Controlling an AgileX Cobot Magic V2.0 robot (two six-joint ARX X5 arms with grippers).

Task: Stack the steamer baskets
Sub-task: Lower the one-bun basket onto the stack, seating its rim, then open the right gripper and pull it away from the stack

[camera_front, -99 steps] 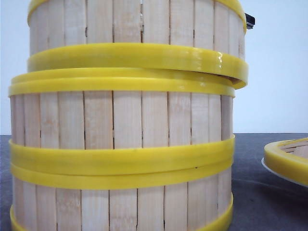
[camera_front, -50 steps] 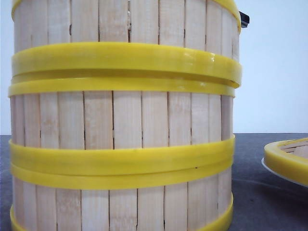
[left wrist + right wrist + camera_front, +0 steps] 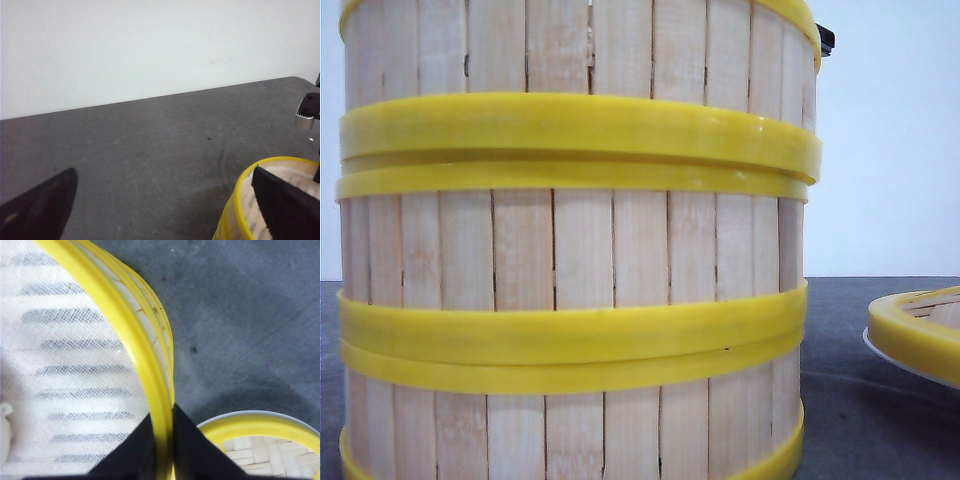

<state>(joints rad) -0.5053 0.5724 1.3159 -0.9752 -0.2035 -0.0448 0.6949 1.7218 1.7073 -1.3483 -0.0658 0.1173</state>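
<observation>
Three steamer baskets stand stacked and fill the front view: the top basket [image 3: 580, 50], the middle basket [image 3: 580, 250] and the bottom basket [image 3: 570, 430]. Their yellow bands line up closely. My right gripper [image 3: 163, 412] is shut on the top basket's yellow rim [image 3: 125, 325], one finger inside and one outside. White mesh cloth [image 3: 65, 365] lines that basket. My left gripper [image 3: 164, 170] is open over bare table beside the stack's rim [image 3: 239, 200]; its one finger [image 3: 285, 205] overlaps the basket's top.
A further steamer basket [image 3: 920, 335] sits on a white plate [image 3: 250, 416] just right of the stack. The dark grey table [image 3: 150, 135] runs back to a white wall. Part of the right arm [image 3: 310, 110] shows in the left wrist view.
The top basket has shifted left but is still slightly tilted, its left side not yet down on the stack; a second ago it hung over to the right.
</observation>
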